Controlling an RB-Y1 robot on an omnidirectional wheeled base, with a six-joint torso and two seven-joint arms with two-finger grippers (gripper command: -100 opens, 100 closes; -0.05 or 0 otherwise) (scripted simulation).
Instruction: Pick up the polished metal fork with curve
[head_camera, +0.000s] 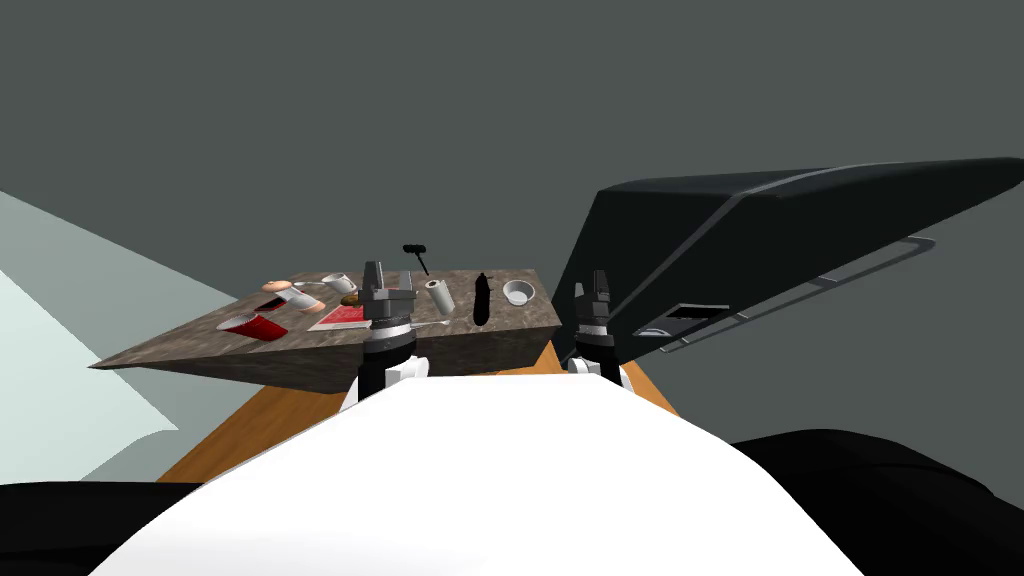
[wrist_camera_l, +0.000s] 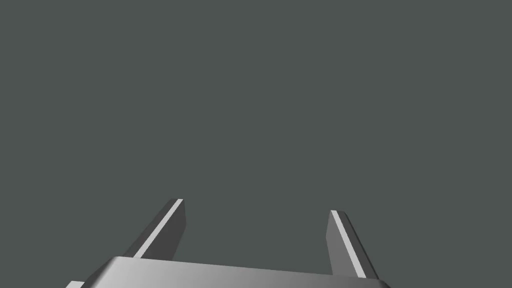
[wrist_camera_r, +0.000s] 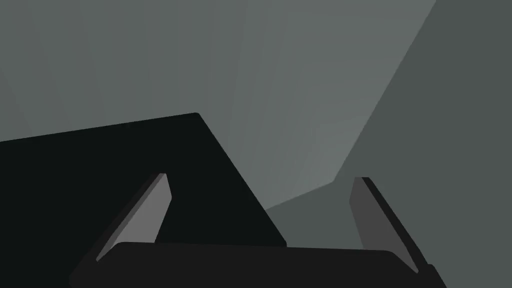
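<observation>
A thin silvery fork (head_camera: 438, 324) lies on the mottled stone counter (head_camera: 190, 342) near its front edge, just right of my left arm. My left gripper (head_camera: 385, 276) is raised over the counter's front, a little left of the fork and above it; in the left wrist view the left gripper (wrist_camera_l: 256, 206) is open with nothing between its fingers. My right gripper (head_camera: 597, 281) hangs beyond the counter's right end, beside a black appliance. In the right wrist view the right gripper (wrist_camera_r: 261, 176) is also open and holds nothing.
On the counter stand a white cup (head_camera: 338, 283), a white roll (head_camera: 439, 297), a black bottle (head_camera: 482, 298), a white bowl (head_camera: 518, 292) and red items (head_camera: 252, 326). A tall black appliance (head_camera: 760, 240) stands close on the right. Wooden floor (head_camera: 270, 420) lies below.
</observation>
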